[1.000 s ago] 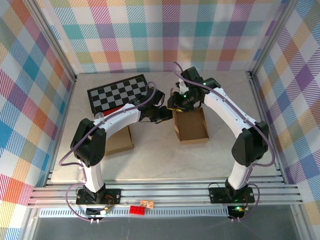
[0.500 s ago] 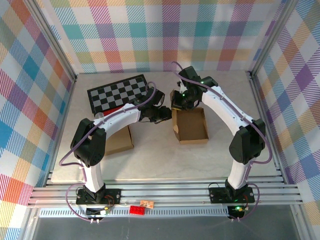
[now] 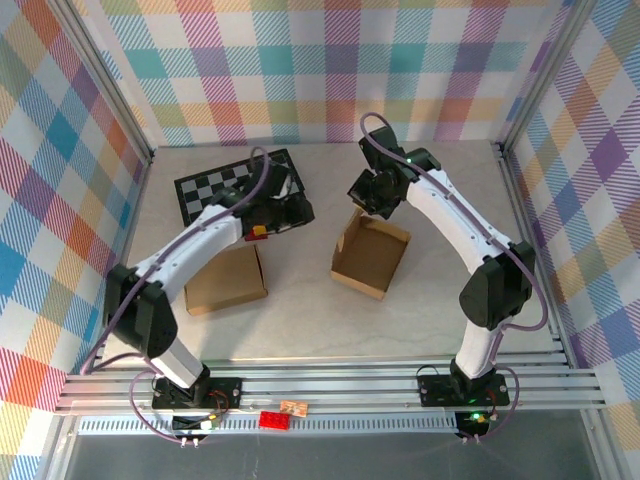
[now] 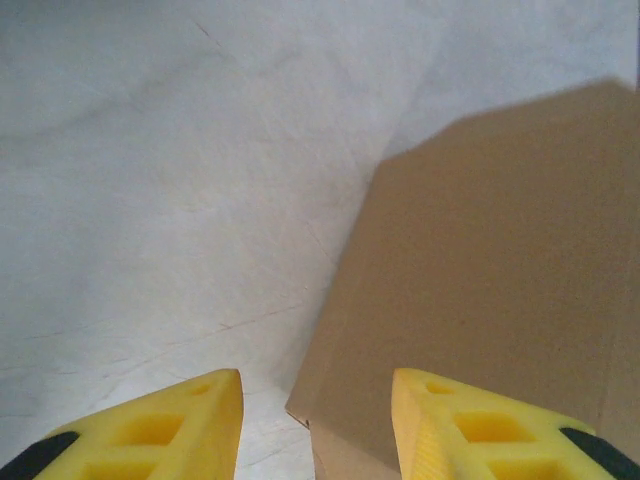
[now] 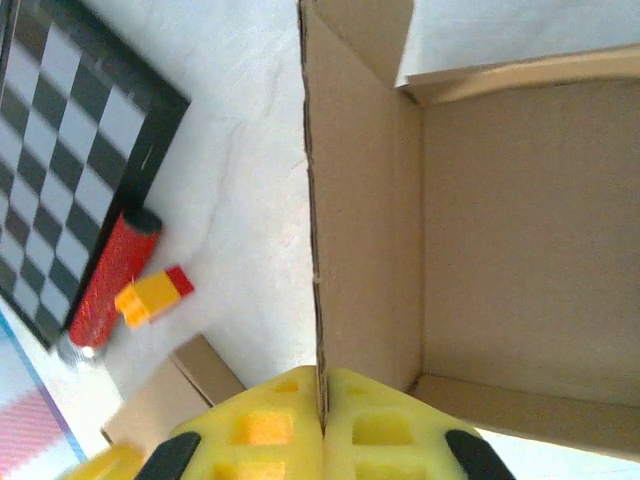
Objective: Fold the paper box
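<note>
The paper box [image 3: 372, 258] sits mid-frame, walls up, top open. I'd call it roughly half done, with flaps left to tuck. Right gripper [image 5: 321, 400] is pinched tight on one side wall. Left gripper [image 4: 316, 390] hangs with fingers apart, holding nothing. Since a second ago the box has swung askew, and the left arm has backed off toward the checkerboard [image 3: 215, 190] at upper left.

White arms [image 3: 450, 215], black joints, purple cables, yellow tool fingers [image 4: 180, 420].
</note>
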You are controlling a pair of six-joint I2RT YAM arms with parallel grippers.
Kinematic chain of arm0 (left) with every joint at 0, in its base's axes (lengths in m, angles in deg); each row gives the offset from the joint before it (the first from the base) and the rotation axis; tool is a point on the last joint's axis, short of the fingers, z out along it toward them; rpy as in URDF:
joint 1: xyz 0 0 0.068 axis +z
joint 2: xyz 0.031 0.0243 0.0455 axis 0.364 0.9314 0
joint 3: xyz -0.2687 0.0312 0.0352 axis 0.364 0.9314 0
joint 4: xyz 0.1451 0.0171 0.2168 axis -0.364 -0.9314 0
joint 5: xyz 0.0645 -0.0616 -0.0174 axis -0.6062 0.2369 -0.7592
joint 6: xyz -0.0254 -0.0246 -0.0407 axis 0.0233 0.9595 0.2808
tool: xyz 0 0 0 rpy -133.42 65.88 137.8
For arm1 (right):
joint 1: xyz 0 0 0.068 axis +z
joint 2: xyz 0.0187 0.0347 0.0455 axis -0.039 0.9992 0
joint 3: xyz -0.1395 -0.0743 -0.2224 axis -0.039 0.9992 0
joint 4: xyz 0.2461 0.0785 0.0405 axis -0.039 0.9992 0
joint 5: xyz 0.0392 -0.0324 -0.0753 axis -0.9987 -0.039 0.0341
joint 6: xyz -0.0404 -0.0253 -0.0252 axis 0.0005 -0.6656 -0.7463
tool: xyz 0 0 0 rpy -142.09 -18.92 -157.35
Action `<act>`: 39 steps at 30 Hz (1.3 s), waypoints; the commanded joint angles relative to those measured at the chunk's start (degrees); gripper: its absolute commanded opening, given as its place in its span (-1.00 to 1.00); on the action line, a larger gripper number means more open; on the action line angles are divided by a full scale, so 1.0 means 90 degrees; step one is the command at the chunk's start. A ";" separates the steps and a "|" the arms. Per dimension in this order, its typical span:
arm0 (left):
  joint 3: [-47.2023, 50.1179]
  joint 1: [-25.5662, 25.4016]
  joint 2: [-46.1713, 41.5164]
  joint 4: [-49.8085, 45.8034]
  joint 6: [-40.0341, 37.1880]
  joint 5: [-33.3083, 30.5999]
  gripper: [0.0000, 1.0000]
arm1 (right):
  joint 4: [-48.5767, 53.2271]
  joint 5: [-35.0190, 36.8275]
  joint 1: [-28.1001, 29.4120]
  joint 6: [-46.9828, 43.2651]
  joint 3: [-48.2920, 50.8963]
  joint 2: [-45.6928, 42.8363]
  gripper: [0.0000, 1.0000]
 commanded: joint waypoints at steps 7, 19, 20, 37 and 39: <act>0.0799 0.0118 -0.0656 -0.0547 -0.0271 0.0063 -0.14 | 0.3440 0.1458 0.0078 0.3819 -0.3350 0.1576 -1.00; 0.1034 0.0118 -0.1009 -0.0878 -0.0639 0.0368 -0.13 | 0.3578 0.1197 -0.0195 0.5541 -0.4260 0.2611 -0.97; 0.1073 0.0118 -0.1040 -0.0889 -0.0650 0.0379 -0.13 | 0.3595 0.1185 -0.0208 0.5574 -0.4305 0.2676 -0.94; 0.1163 0.0119 -0.0878 -0.0613 -0.0670 0.0375 -0.10 | 0.2857 0.1694 -0.0211 0.4091 -0.3858 0.2118 -0.27; 0.1096 0.0120 -0.0763 -0.0543 -0.0687 0.0394 -0.08 | 0.2770 0.1778 -0.0211 0.3814 -0.3795 0.1998 -0.17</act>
